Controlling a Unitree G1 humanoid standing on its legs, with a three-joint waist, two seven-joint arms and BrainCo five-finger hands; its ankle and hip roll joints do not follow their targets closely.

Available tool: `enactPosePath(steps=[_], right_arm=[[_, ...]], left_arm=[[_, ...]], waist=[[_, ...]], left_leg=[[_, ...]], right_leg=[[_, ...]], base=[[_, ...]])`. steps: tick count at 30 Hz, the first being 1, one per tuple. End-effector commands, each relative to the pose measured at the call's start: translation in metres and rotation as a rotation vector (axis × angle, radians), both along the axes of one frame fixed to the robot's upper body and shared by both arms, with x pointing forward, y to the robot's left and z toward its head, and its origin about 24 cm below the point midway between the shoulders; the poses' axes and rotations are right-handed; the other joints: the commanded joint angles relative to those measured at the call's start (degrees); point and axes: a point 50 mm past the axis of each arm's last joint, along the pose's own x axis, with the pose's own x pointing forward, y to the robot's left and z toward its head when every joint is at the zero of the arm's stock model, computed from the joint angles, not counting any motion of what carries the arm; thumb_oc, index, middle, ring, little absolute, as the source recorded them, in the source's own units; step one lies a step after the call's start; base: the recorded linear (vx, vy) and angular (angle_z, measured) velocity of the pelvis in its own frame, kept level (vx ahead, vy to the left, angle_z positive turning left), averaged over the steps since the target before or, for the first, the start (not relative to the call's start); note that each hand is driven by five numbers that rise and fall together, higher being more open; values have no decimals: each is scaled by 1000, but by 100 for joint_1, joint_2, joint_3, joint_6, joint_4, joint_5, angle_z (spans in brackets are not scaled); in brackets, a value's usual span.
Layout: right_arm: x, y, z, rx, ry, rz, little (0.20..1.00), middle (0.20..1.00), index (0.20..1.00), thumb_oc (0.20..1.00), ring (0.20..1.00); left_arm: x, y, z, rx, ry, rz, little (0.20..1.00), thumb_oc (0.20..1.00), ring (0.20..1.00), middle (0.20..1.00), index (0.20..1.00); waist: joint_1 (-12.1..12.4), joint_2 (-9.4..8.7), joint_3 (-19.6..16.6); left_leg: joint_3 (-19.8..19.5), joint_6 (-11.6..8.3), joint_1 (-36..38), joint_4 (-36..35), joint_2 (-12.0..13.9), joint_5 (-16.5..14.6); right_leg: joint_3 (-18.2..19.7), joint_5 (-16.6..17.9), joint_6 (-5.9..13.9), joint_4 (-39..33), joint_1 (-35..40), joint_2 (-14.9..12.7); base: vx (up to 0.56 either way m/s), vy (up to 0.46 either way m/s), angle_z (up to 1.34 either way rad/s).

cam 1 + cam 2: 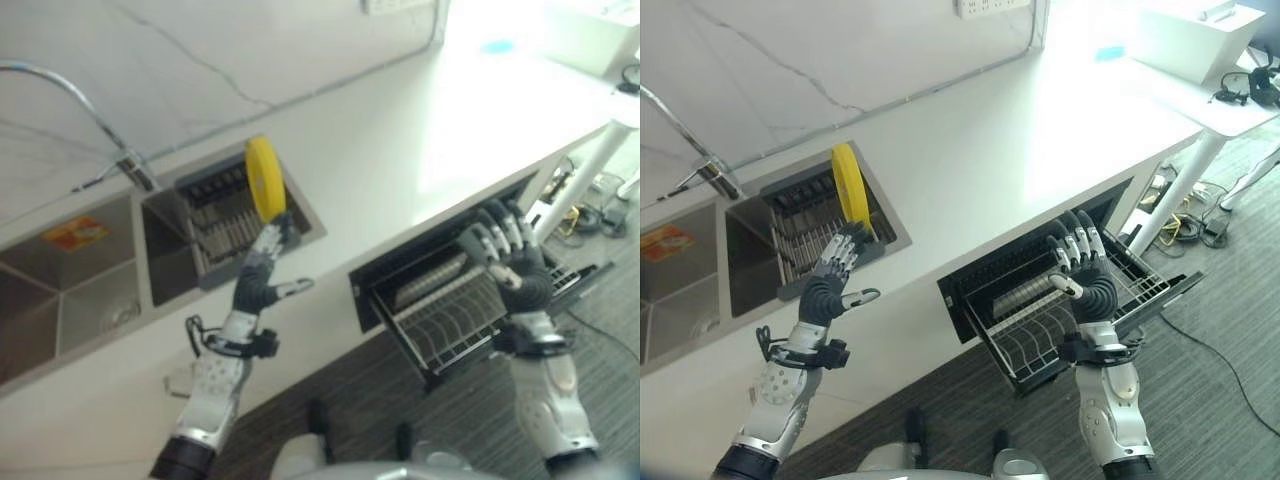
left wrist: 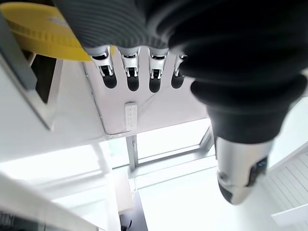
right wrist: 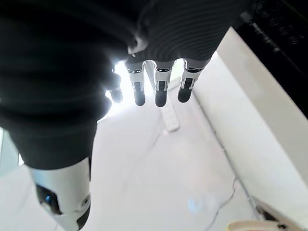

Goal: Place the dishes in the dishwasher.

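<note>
Yellow plate [image 1: 845, 182] stands on edge in the sink rack [image 1: 805, 240]. Left hand [image 1: 830, 275] just below it, fingers straight, empty. Right hand [image 1: 1085, 270] spread over the dishwasher rack [image 1: 1040, 335]. Plate looks stiff, light, probably slippery; grip the top rim.

Silver-grey arms end in a left hand [image 1: 825, 285] and right hand [image 1: 1090, 280] with dark ribbed covers.

A plate [image 1: 845, 180] stands upright in the sink rack [image 1: 805, 235], set into the countertop [image 1: 1040, 130] left of the open dishwasher drawer [image 1: 1040, 310] under the countertop's front edge; a faucet [image 1: 690, 145] rises behind the sink.
</note>
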Motion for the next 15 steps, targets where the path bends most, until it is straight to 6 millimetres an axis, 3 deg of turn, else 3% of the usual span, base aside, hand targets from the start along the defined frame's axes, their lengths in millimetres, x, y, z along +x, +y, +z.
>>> enactPosePath(steps=[1, 11, 15], right_arm=[[2, 10, 32, 31, -192, 30, 1000, 1000, 1000, 1000, 1000], [4, 15, 33, -56, -164, 53, 1000, 1000, 1000, 1000, 1000], [6, 20, 53, -111, -275, 53, 1000, 1000, 1000, 1000, 1000]], left_arm=[[-1, 13, 17, 48, -91, 12, 1000, 1000, 1000, 1000, 1000], [-8, 13, 24, 22, -128, -29, 1000, 1000, 1000, 1000, 1000], [-12, 10, 42, -31, -239, -97, 1000, 1000, 1000, 1000, 1000]], waist=[[227, -302, -68], [340, -389, -118], [473, -435, -164]], left_leg=[[104, -32, 119, 24, -53, -526], [141, 83, 238, 24, -126, -697], [100, 112, 259, 24, -162, -748]], right_leg=[[-382, -164, 462, 293, -131, -541], [-439, -145, 516, 277, -67, -607], [-547, -138, 542, 247, 15, -644]], base=[[21, 0, -8], [5, 5, 0], [6, -6, -1]])
